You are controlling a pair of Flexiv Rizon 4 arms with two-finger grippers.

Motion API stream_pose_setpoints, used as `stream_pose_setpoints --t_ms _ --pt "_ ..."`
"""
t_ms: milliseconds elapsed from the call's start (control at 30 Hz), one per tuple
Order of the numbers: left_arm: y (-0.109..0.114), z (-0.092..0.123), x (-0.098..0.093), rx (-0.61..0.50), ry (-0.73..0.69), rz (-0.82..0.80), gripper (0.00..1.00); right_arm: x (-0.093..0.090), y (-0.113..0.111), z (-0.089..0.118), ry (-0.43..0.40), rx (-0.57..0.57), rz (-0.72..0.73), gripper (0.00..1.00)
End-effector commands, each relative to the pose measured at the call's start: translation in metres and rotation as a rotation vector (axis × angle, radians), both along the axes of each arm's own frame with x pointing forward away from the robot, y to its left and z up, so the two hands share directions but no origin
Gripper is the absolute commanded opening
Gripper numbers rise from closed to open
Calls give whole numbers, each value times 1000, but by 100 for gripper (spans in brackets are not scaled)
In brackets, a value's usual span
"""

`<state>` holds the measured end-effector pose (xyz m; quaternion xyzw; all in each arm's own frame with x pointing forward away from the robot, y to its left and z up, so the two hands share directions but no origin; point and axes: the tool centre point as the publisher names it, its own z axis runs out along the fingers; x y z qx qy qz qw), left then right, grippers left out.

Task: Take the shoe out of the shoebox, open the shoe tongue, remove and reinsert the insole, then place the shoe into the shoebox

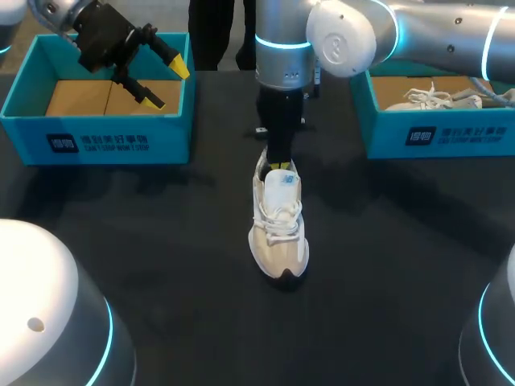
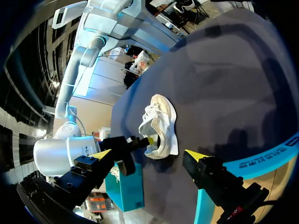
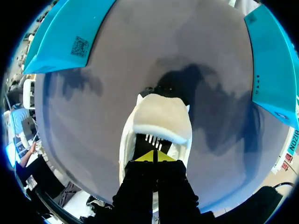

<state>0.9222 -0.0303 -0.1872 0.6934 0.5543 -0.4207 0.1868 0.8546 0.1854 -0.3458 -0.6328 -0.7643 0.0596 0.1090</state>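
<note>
A cream-and-white lace-up sneaker (image 1: 279, 229) stands upright near the middle of the black table (image 1: 161, 241), toe toward the robot and heel toward the far edge, outside both boxes. The right arm reaches in to the centre and points straight down over the heel end. The right claw (image 3: 154, 157) is inside the sneaker's opening, just behind the tongue, with its yellow tips pressed together. Whether anything thin is pinched between them cannot be told.

The left claw (image 1: 165, 80) hangs well apart from the sneaker, above the open teal cardboard shoebox (image 1: 121, 141) at the table's far left. Its fingers are spread wide and hold nothing. That box shows only its brown cardboard floor.

A second teal shoebox (image 1: 451, 137) sits at the far right (partly under the right arm), and a white laced shoe (image 1: 434, 98) lies inside it.
</note>
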Motion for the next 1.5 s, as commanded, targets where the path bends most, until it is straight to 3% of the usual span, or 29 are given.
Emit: stream_pose_setpoints --t_ms 33,367,967,1367,1433,1500 --pt "0 1 -2 3 -3 2 100 1 2 -1 2 -3 1 0" --pt "0 1 -2 3 -3 2 100 -1 -2 1 15 -4 -15 0" --pt "0 1 -2 3 -3 2 100 -35 1 6 127 -64 -35 0" --pt "0 1 -2 3 -3 2 100 -43 3 6 155 -81 -58 0" --pt "0 1 -2 3 -3 2 100 -44 3 7 155 -83 -60 38" --pt "0 1 -2 3 -3 2 100 -44 3 7 156 -87 -64 53"
